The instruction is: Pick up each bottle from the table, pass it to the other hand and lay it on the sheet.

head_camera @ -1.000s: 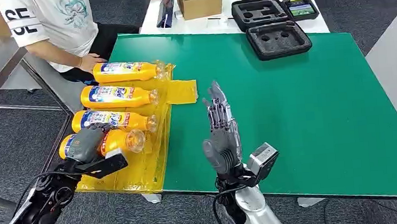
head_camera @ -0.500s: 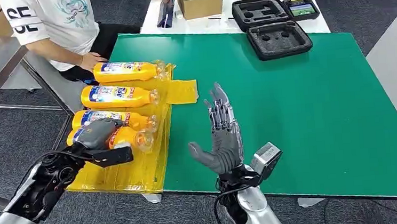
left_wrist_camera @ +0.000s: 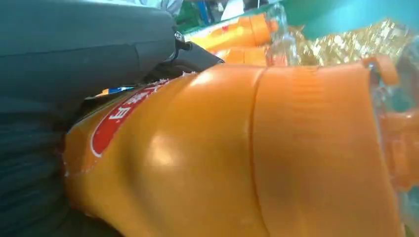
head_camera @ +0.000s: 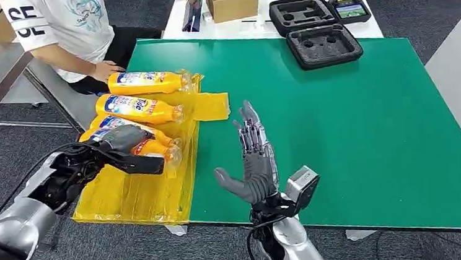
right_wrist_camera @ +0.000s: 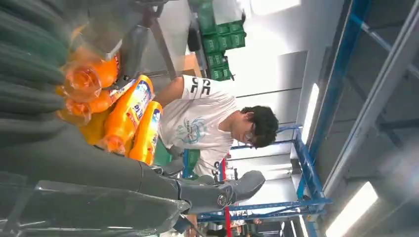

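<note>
We see an orange plastic bottle with a clear cap (head_camera: 149,150) gripped in the left hand (head_camera: 117,142), raised above the crinkled yellow plastic sheet (head_camera: 140,196) at the green worktop's (head_camera: 352,126) left edge. Three more orange bottles (head_camera: 140,108) lie on the sheet toward its far end. Our right hand (head_camera: 252,162) stands upright near the front edge, fingers spread, empty. One open black foam-lined case sits at the far edge; grey carpet (head_camera: 411,249) surrounds us, and a seated person in a white shirt (head_camera: 64,25) waits beyond the far left corner.

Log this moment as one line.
left hand: grips orange plastic bottle | right hand: open, empty | yellow sheet: three bottles
</note>
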### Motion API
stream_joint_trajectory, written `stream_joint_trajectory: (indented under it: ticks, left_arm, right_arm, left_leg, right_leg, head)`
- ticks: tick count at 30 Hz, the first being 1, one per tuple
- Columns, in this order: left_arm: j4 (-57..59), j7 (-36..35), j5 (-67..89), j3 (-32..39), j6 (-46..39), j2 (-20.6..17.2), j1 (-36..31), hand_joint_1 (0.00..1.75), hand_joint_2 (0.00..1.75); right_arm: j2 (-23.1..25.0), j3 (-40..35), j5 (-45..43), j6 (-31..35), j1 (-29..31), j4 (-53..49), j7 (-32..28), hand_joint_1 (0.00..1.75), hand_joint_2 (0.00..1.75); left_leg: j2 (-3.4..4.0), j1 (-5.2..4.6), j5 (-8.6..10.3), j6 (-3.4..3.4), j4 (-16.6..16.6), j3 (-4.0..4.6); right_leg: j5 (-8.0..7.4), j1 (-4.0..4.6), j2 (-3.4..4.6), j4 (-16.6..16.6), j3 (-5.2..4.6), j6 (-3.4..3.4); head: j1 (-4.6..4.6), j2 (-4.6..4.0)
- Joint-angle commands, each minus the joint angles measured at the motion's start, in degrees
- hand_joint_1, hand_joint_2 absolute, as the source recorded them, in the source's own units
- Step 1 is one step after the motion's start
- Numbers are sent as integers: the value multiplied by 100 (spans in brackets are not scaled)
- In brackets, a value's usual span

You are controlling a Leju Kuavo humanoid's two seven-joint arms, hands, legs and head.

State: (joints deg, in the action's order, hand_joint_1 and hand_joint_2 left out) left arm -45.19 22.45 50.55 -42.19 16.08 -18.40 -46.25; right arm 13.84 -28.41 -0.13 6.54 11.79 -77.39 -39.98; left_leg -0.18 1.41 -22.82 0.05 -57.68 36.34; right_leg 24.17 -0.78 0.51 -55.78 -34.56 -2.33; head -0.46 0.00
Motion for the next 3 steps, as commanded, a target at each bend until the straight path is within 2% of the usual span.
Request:
stream_joint_trajectory:
  ticks: [1,3]
  left_arm:
    - [1224,53,-142,-751,-119,308,-363,175,175]
    - [1228,52,-148,-759,-135,297,-323,175,175]
  right_arm:
    - [-205,-60,26,127,326,583,-2,0,175]
    - [-216,-66,26,114,319,588,-2,0,175]
  left_leg:
    - [-9,-4,-11,11,9,-46]
    - [-4,-6,-9,11,9,-44]
  right_leg:
    - [14,0,-14,9,51,8]
    - [12,-2,-11,9,50,8]
  head:
    - [2,0]
    - [2,0]
